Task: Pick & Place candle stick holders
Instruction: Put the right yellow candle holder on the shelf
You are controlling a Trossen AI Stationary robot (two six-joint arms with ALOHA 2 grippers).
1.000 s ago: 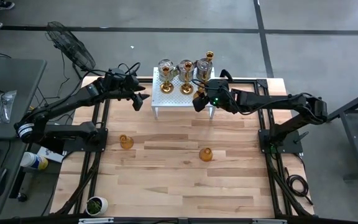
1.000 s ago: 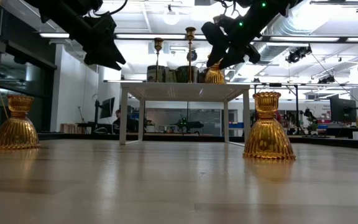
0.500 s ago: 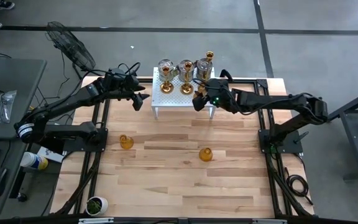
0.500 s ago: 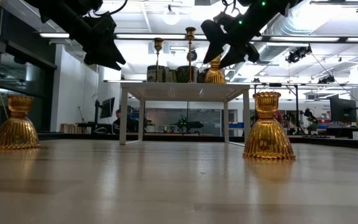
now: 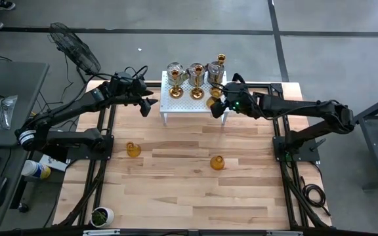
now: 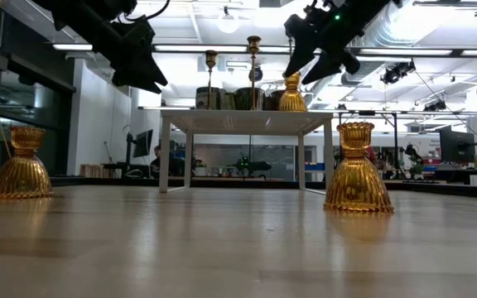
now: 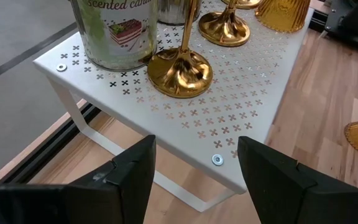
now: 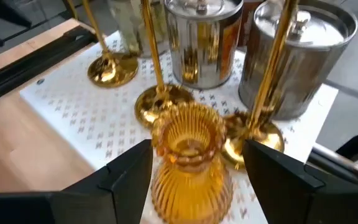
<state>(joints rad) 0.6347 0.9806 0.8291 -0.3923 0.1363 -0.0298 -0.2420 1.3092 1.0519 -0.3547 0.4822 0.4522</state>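
A ribbed amber glass candle stick holder (image 8: 191, 162) stands upright on the near right corner of the white perforated stand (image 5: 184, 98). My right gripper (image 8: 196, 146) is open, just right of it and above it (image 6: 309, 62), with a finger on either side and apart from it. Gold stemmed holders (image 7: 180, 68) stand on the stand too. Two more amber holders (image 5: 133, 149) (image 5: 217, 162) rest on their wide bases on the wooden table. My left gripper (image 7: 196, 146) hangs open off the stand's left corner (image 5: 146, 105), with nothing between its fingers.
Shiny metal candle tins (image 8: 204, 37) (image 8: 297, 56) crowd the stand's far side behind the gold stems. A small white pot with a plant (image 5: 102, 215) sits at the table's near left corner. Bare wood lies between the two amber holders and the near edge.
My right gripper has opened and let go of the amber holder on the stand. It has then drawn back up and toward the table's right edge. The holder stays upright where it was set.
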